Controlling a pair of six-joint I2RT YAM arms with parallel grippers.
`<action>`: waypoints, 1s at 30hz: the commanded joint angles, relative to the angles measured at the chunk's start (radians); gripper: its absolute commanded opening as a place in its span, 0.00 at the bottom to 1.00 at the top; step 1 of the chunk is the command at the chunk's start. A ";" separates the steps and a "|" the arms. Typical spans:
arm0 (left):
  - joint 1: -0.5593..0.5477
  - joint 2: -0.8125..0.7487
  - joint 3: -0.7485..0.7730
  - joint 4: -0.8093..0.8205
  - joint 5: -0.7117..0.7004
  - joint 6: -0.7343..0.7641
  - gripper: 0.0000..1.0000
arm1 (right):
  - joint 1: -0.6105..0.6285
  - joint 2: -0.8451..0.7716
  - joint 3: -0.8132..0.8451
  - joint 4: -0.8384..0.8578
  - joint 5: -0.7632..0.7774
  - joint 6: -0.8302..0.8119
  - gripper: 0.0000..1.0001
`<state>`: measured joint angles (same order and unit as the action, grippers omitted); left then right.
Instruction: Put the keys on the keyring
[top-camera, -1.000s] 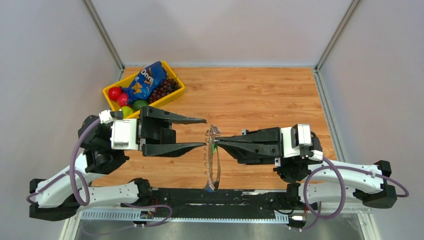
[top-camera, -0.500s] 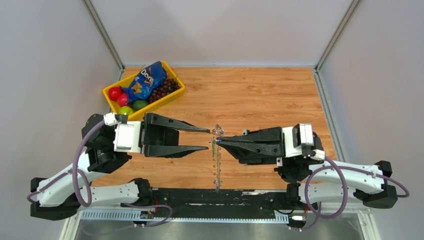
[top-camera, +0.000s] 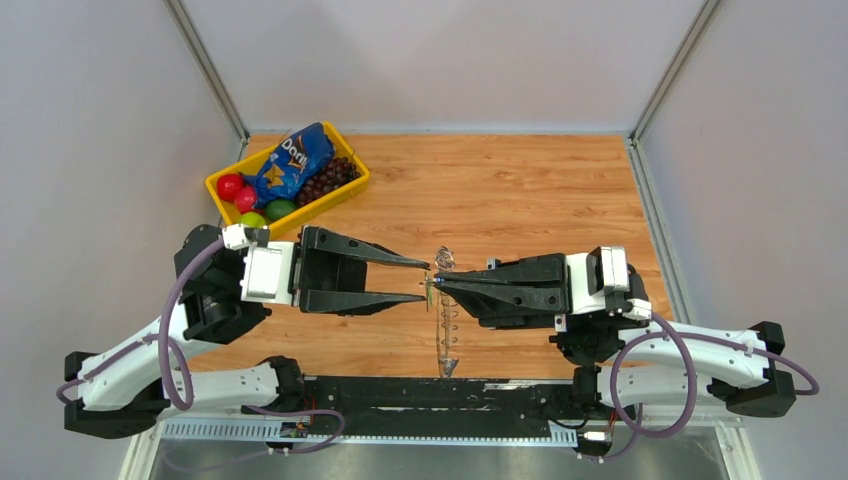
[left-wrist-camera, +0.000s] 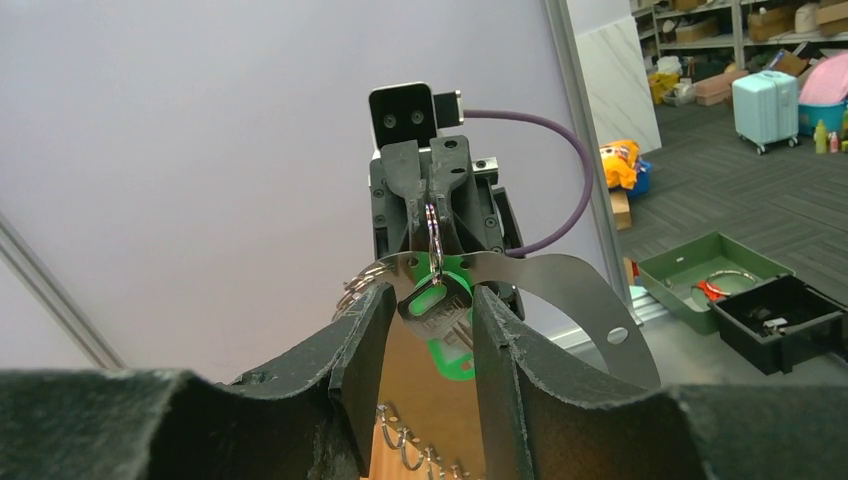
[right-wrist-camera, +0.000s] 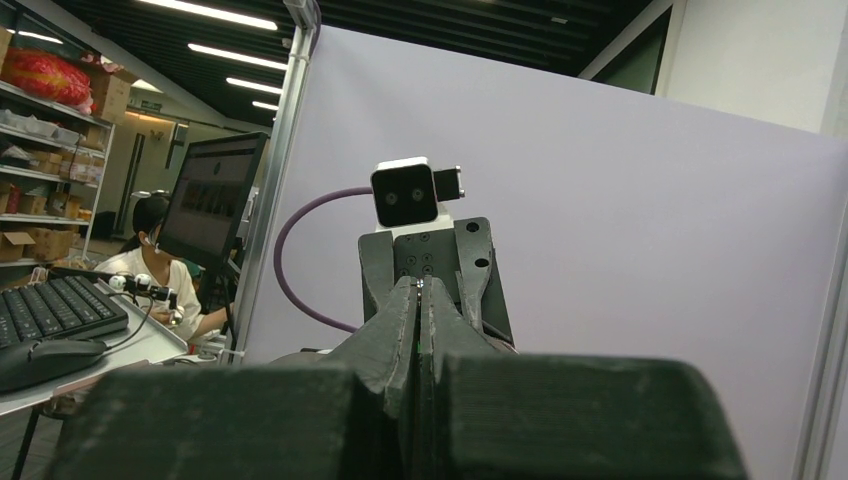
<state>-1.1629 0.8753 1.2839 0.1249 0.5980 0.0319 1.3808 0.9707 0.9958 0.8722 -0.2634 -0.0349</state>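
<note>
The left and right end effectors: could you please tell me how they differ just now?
The left end effector is open, its fingers standing either side of the keys; the right end effector is shut, pinching the keys' small top ring. The left end effector reaches in from the left, the right end effector from the right. Both lie roughly level above the table, with their tips meeting at the keys.

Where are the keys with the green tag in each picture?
Top external: the keys are in the middle of the picture, at the tip of the right end effector.
Left wrist: centre, hanging from the right end effector.
Right wrist: not visible.
Shared landmark: the right end effector, seen in all three.
</note>
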 joint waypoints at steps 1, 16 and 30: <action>0.000 -0.007 0.031 0.047 0.021 0.000 0.45 | 0.005 -0.017 0.028 0.037 0.012 0.008 0.00; 0.000 -0.013 0.034 0.059 0.019 -0.006 0.43 | 0.005 0.006 0.040 0.027 0.011 0.000 0.00; 0.000 -0.011 0.038 0.044 0.020 0.001 0.18 | 0.006 0.007 0.037 0.035 0.012 0.000 0.00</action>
<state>-1.1629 0.8684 1.2839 0.1535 0.6022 0.0277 1.3808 0.9829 0.9958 0.8688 -0.2626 -0.0357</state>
